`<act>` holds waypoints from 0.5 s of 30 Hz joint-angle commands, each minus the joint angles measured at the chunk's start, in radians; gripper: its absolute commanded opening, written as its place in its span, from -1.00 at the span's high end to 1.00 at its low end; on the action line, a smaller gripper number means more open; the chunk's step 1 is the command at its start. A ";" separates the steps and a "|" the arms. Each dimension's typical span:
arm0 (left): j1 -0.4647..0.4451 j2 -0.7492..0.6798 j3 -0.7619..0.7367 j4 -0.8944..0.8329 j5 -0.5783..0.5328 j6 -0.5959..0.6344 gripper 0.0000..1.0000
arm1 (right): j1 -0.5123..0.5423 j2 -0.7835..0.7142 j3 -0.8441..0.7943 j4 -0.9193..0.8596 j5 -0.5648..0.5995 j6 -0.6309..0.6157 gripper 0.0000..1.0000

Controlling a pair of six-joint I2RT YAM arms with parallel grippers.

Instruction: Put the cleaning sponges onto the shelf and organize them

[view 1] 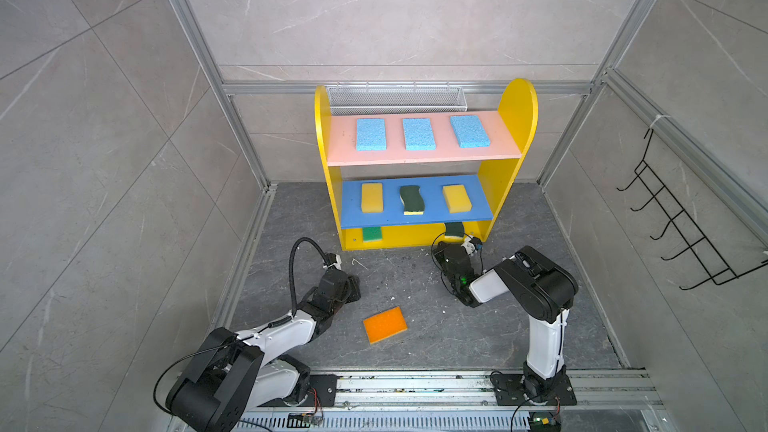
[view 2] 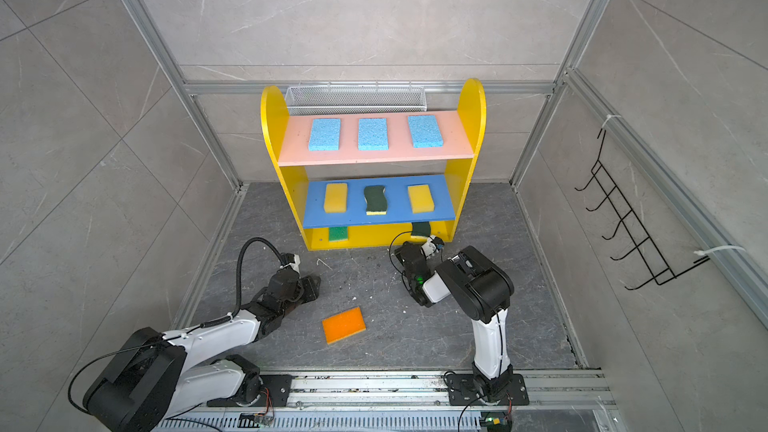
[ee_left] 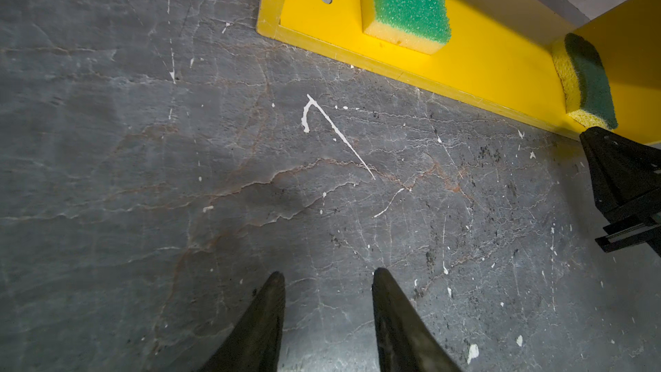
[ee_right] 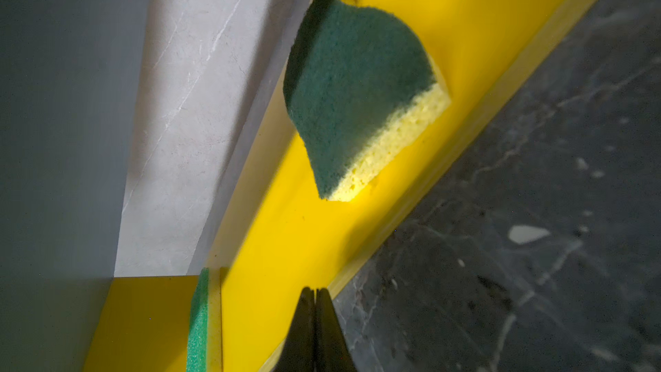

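Since eight sponges already sit on the shelf, only the orange sponge is left, lying flat on the bench between the two arms, well apart from the shelf. Three blue sponges line the pink board. Two yellow sponges flank a wavy sponge on the blue board. The yellow base holds a green sponge at one end and a second wavy sponge at the other. The right fingers are pressed together on nothing, just in front of that second wavy sponge, so its placing looks finished. The left fingers stand partly apart and empty over bare bench. The next move likely calls for one arm to reach the orange sponge, spread its fingers across it, and carry it to the free middle of the base, low enough to clear the blue board.
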 commanded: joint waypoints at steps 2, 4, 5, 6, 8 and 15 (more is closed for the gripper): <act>0.006 0.015 -0.005 0.049 0.001 0.001 0.12 | -0.015 0.010 0.024 -0.020 0.022 0.010 0.88; 0.006 0.020 -0.007 0.052 0.001 -0.004 0.12 | -0.019 0.022 0.030 -0.021 0.023 0.021 0.88; 0.006 0.023 -0.006 0.053 0.002 -0.007 0.12 | -0.022 0.031 0.031 -0.016 0.023 0.028 0.88; 0.006 0.026 -0.008 0.058 0.002 -0.010 0.13 | -0.025 0.041 0.030 -0.005 0.022 0.035 0.88; 0.006 0.031 -0.011 0.064 0.001 -0.015 0.12 | -0.030 0.058 0.031 0.014 0.021 0.046 0.88; 0.006 0.062 -0.012 0.083 0.001 -0.022 0.13 | -0.035 0.075 0.043 0.002 0.012 0.062 0.89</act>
